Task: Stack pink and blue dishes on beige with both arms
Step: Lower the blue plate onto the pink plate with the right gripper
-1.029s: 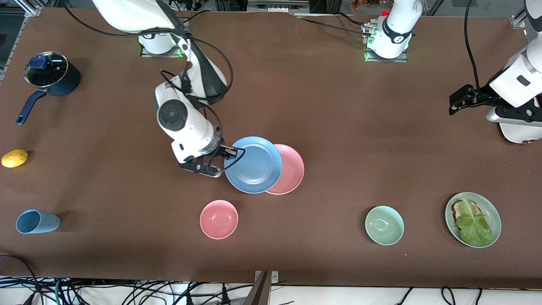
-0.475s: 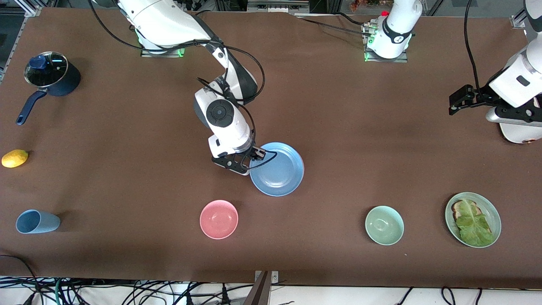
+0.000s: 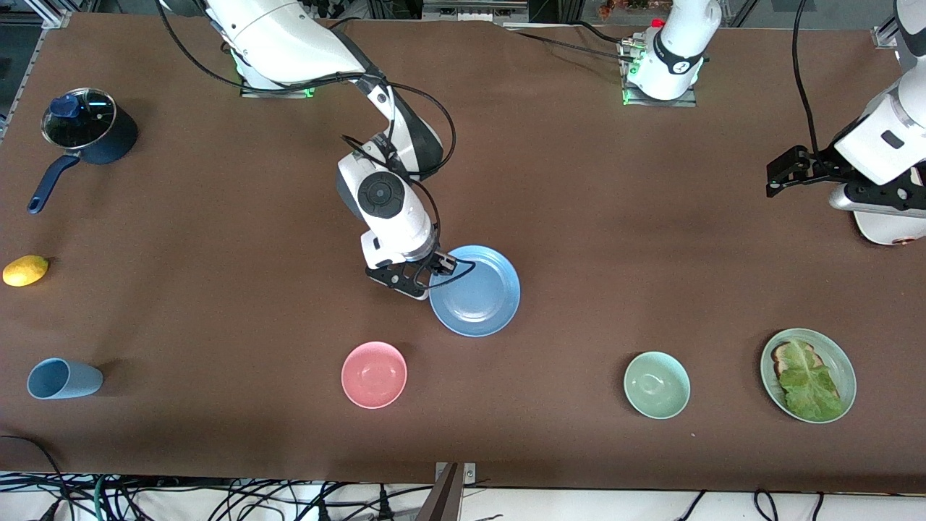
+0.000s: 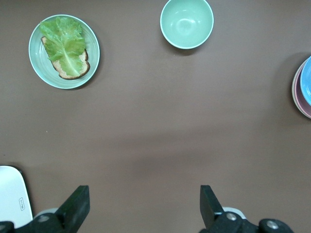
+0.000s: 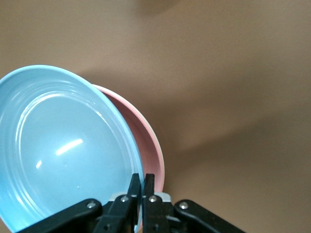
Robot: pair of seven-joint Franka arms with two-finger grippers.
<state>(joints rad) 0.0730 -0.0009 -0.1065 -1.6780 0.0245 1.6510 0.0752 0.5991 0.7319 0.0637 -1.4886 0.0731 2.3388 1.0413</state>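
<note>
My right gripper (image 3: 438, 266) is shut on the rim of the pastel blue plate (image 3: 475, 291), near the middle of the table. In the right wrist view the fingers (image 5: 135, 187) pinch the blue plate (image 5: 63, 145), which tilts just over the pink plate (image 5: 151, 145). From the front the blue plate covers the pink one entirely. The left wrist view catches both at its edge, the blue plate (image 4: 307, 77) above the pink plate (image 4: 300, 99). The beige plate is hidden. My left gripper (image 3: 778, 177) waits open (image 4: 143, 201) over the left arm's end.
Nearer the front camera stand a pink bowl (image 3: 374, 374), a green bowl (image 3: 657, 384) and a green plate with lettuce (image 3: 839, 362). A blue cup (image 3: 61, 378), a lemon (image 3: 25, 270) and a lidded pot (image 3: 87, 134) sit at the right arm's end.
My right gripper has carried the blue plate toward the left arm's end until it covers the pink plate, then sunk slightly. The left arm has stayed put.
</note>
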